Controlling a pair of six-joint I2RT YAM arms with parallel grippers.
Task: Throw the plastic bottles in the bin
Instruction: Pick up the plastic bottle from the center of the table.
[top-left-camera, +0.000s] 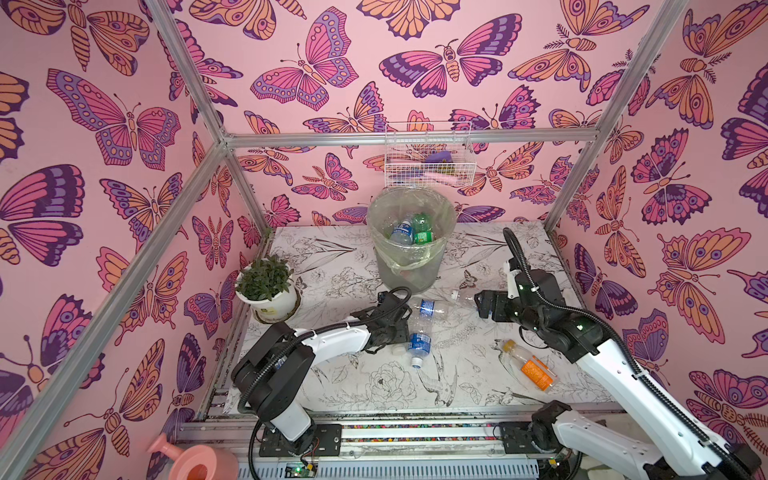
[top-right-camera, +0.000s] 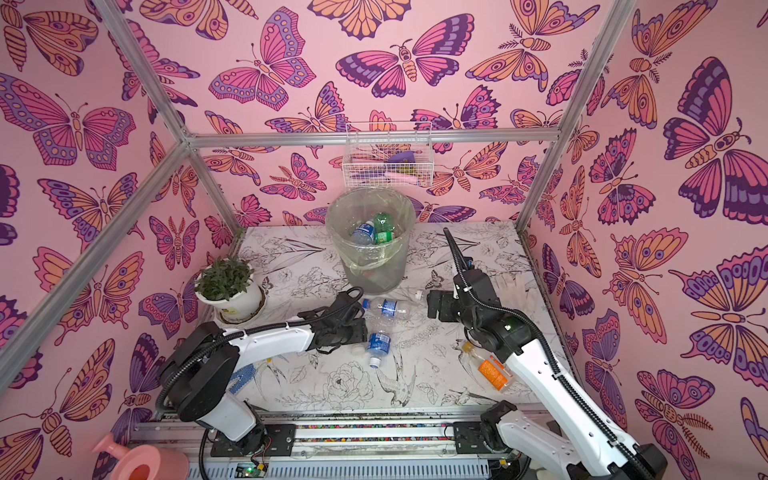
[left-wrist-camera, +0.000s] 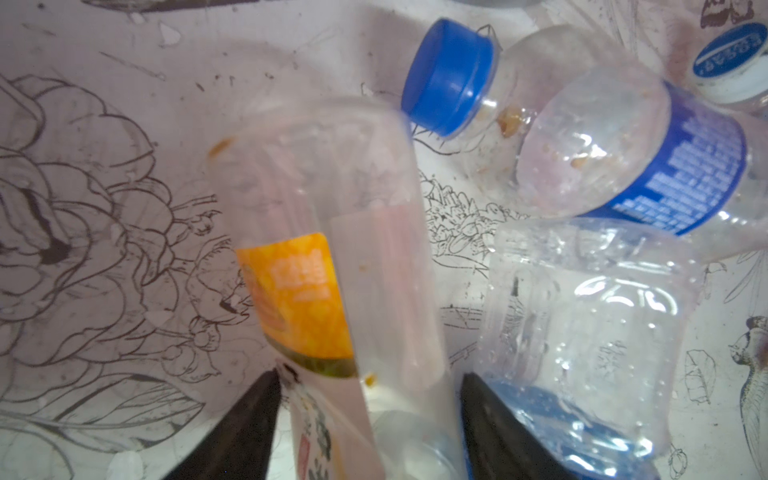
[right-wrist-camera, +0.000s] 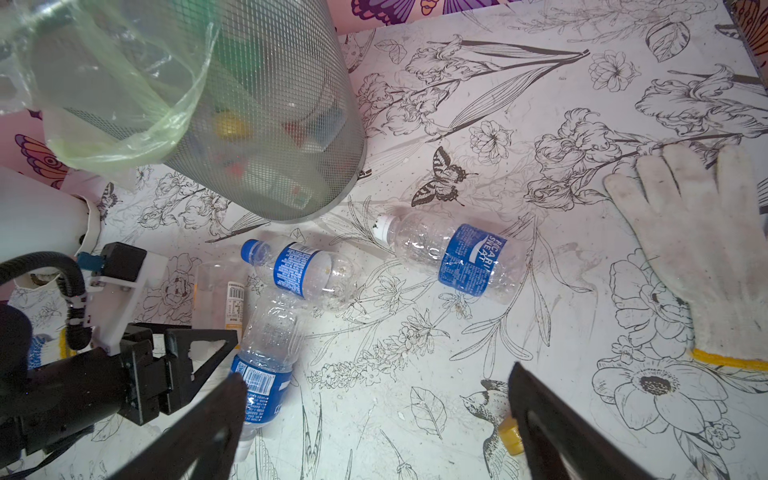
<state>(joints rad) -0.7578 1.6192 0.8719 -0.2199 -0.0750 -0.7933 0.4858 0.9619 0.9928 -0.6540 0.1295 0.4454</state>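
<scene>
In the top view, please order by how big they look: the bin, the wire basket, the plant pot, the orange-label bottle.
Largest to smallest in a top view:
1. bin
2. wire basket, barely ahead of the pot; it hangs higher on the wall, so this is unsure
3. plant pot
4. orange-label bottle

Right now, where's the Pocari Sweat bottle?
The Pocari Sweat bottle lies on the table in front of the bin, slightly right, white cap toward it; in the right wrist view it's between the blue-capped bottle and the white glove.
</scene>
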